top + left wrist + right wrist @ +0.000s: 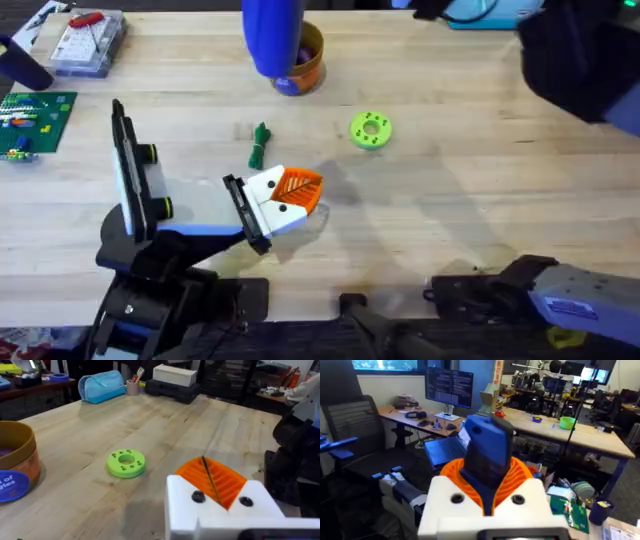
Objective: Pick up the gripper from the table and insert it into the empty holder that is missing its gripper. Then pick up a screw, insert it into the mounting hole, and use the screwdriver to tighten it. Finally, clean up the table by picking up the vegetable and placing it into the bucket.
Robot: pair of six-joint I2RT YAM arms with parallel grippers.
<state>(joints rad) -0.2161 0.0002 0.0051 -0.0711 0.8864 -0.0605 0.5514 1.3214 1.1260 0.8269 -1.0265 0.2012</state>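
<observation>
Screwdriver [487, 452] in right end effector [487, 495].

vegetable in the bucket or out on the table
Out: the vegetable lies on the table, apart from the bucket.

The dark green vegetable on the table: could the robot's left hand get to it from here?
Probably yes. The left hand sits close beside the vegetable, with only bare table between them. Its fingers look shut, so they would need to open first.
</observation>
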